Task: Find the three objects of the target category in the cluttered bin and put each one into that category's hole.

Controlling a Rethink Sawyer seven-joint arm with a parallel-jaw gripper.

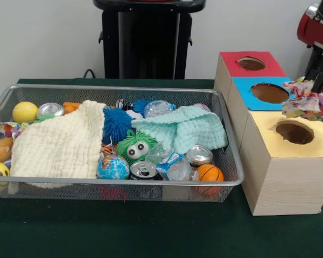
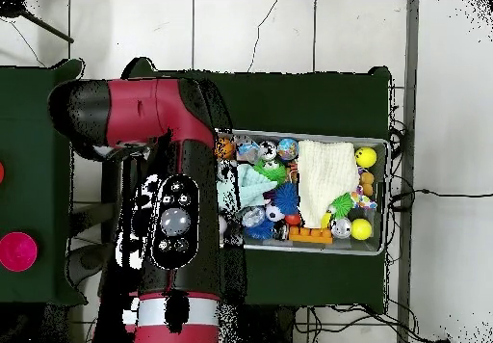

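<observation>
Cloth pieces look like the target category: the gripper (image 1: 316, 80) at the right edge is clamped on a multicoloured patterned cloth (image 1: 308, 103), which hangs over the blue box (image 1: 247, 92) and yellow box (image 1: 269, 150), just beside the yellow hole (image 1: 294, 131).

Left to right in the front view: wire bin (image 1: 5, 102) holds a yellow ball (image 1: 25, 112), cream knitted cloth (image 1: 59, 142), blue spiky ball (image 1: 117, 123), green fuzzy toy (image 1: 134, 148), mint cloth (image 1: 185, 129), cans, small basketball (image 1: 210, 173). Then the red box (image 1: 231, 67), blue, yellow.

Risks, as I judge them: the cloth is bunched and wide, so on release it may drape over the rim or catch instead of dropping in. It spans two boxes, so it may land on the wrong one. Remaining cloths cover other clutter; lifting one may drag cans or balls out.

In the overhead view the arm (image 2: 173, 214) hides the boxes.
</observation>
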